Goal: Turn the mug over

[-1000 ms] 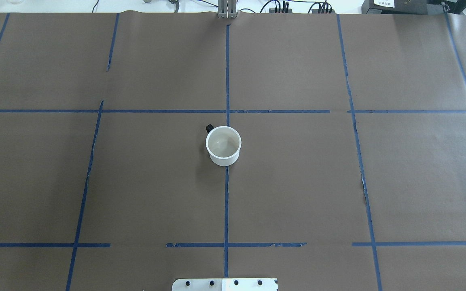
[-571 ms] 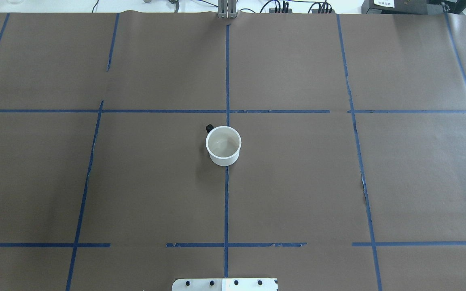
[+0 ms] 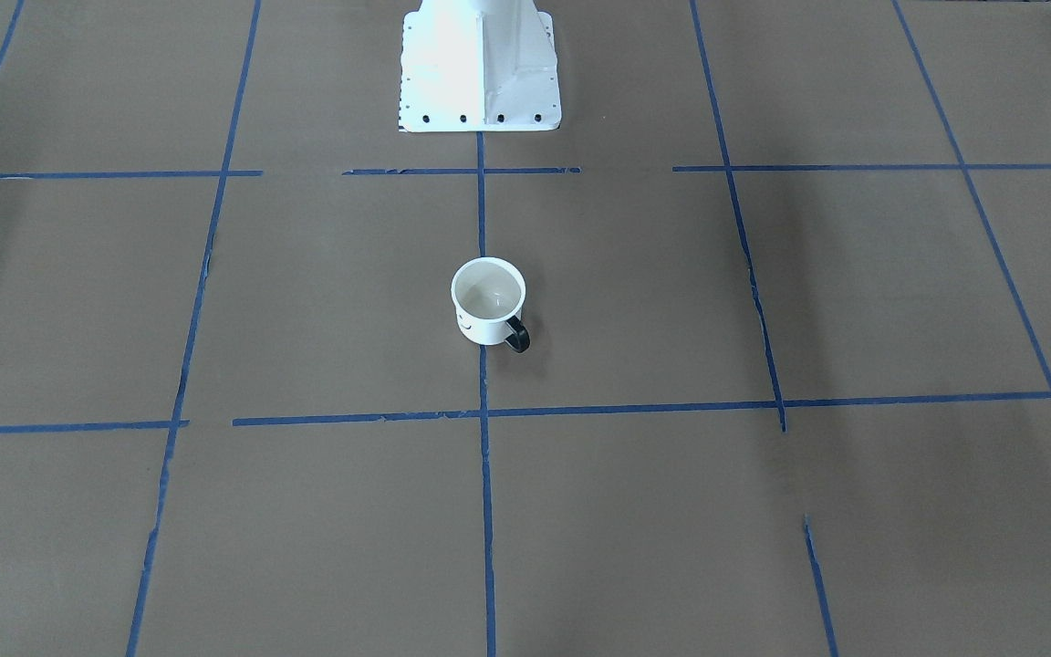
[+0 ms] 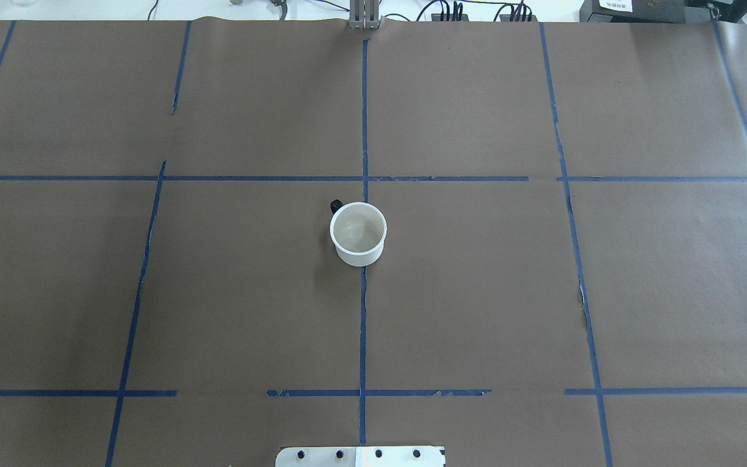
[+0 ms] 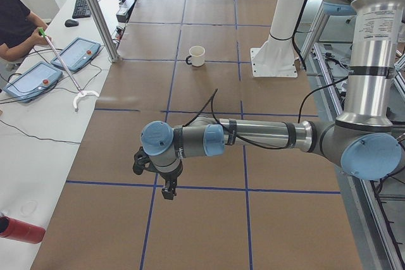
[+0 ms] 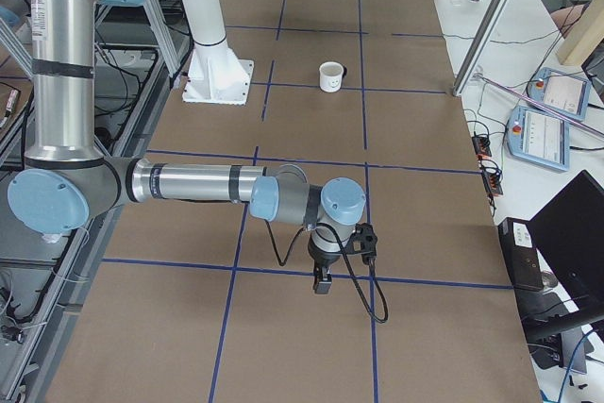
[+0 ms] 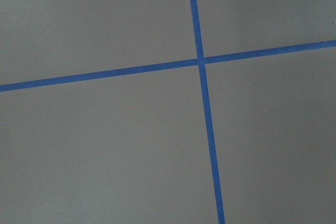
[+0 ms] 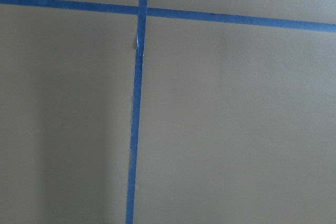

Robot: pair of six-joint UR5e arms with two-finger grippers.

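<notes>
The white mug point(image 4: 358, 235) stands upright with its opening up on the brown paper at the table's middle. Its black handle point(image 4: 335, 206) points to the far left. In the front-facing view the mug point(image 3: 487, 301) shows part of its black smiley face. It also shows in the left view point(image 5: 197, 55) and the right view point(image 6: 330, 76). My left gripper point(image 5: 166, 189) shows only in the left view, high over the table and far from the mug. My right gripper point(image 6: 323, 280) shows only in the right view, also far from it. Both are open.
The white robot base point(image 3: 480, 64) stands at the table's near edge. Blue tape lines point(image 4: 364, 324) grid the paper. An aluminium post point(image 5: 95, 11), teach pendants point(image 5: 76, 54) and an operator point(image 5: 16, 20) are on the far side.
</notes>
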